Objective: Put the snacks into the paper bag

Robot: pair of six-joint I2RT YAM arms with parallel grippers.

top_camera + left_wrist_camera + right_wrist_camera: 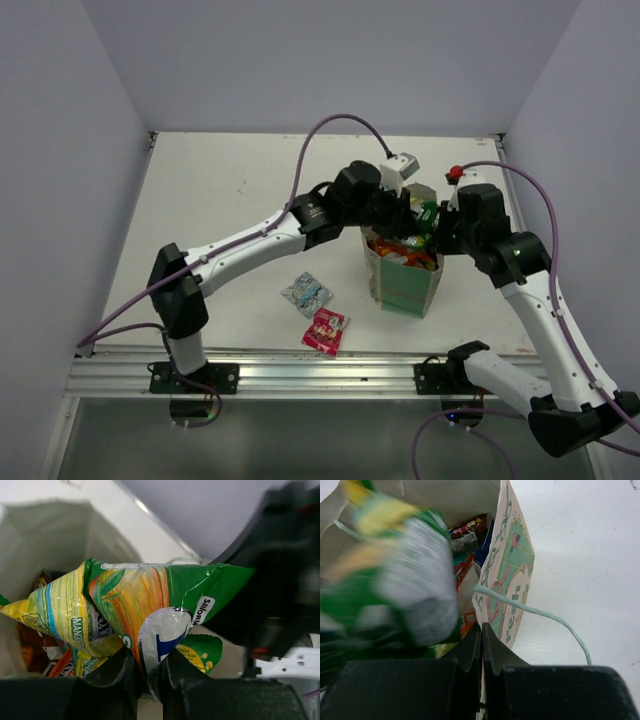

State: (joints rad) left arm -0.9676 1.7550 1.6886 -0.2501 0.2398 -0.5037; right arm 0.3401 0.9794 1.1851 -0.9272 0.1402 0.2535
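Observation:
The paper bag [408, 288] stands upright at the table's right middle, with several snacks inside. My left gripper [410, 214] hangs over its open mouth. In the left wrist view this gripper [150, 664] is shut on a green and orange packet [150, 592] by its silvery corner, just above a yellow-green packet [55, 611] in the bag. My right gripper [441, 238] is at the bag's right rim. In the right wrist view it [481, 630] is shut on the bag's printed wall [512, 570], and the green packet [395, 580] shows blurred. A pale green string handle [535, 612] hangs outside.
Two packets lie on the table left of the bag: a silvery-blue one [306, 293] and a pink-red one [326, 331]. The metal rail [300, 375] runs along the near edge. Walls close in the table on three sides.

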